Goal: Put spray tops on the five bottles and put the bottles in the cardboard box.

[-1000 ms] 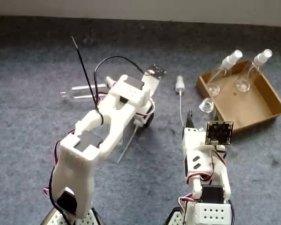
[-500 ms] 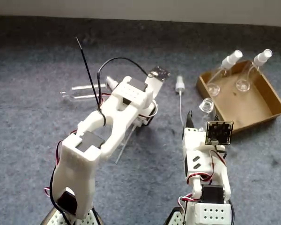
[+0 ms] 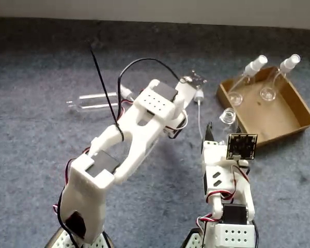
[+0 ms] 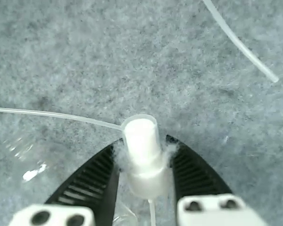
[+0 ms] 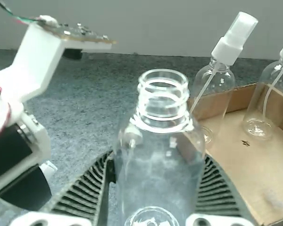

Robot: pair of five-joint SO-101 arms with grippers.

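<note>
My left gripper (image 4: 142,143) is shut on a white spray top (image 4: 141,150), black jaws pressed to both sides, above the carpet. In the high view the left arm (image 3: 155,111) stretches toward another spray top (image 3: 198,94) lying on the carpet with its thin tube trailing back. My right gripper (image 5: 155,188) is shut on a clear open-necked bottle (image 5: 160,150), which stands upright (image 3: 227,116) beside the cardboard box (image 3: 289,121). Two bottles with spray tops (image 3: 250,75) (image 3: 279,77) stand in the box. A further clear bottle (image 3: 93,101) lies on its side at the left.
Grey carpet covers the whole table. Loose thin tubes (image 4: 240,42) (image 4: 56,115) lie on it under the left gripper. The right arm's wrist camera board (image 5: 66,33) hangs close beside the held bottle. A black cable (image 3: 101,77) loops over the left arm.
The left arm has closed its gripper on the spray top and moved slightly up and to the right. The right arm has stayed still with its bottle.
</note>
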